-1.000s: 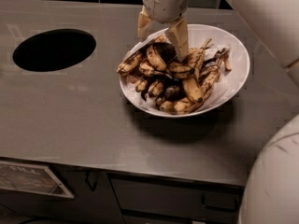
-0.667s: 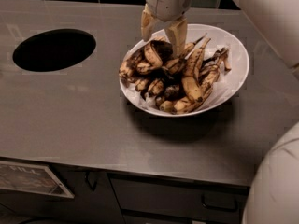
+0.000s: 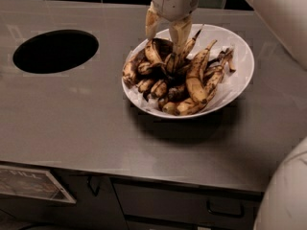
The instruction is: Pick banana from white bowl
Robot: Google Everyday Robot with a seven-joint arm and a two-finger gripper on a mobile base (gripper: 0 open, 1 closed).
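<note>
The white bowl (image 3: 240, 56) sits on the steel counter, piled with several spotted bananas. The large dark banana (image 3: 156, 51) lies curved on top of the pile at its back left. My gripper (image 3: 165, 38) comes down from the top of the view over the back of the bowl. It is open, with its two pale fingers (image 3: 179, 35) standing on either side of the dark banana's upper end, tips down among the fruit. The fingers hide part of that banana.
A round black hole (image 3: 55, 50) is cut in the counter (image 3: 86, 128) to the left of the bowl. My white arm (image 3: 283, 13) crosses the top right and my body (image 3: 288, 195) fills the bottom right. Drawers (image 3: 182, 207) run below the counter's front edge.
The gripper has stayed over the back of the bowl. Its fingers stand about as far apart around the dark banana as a second ago.
</note>
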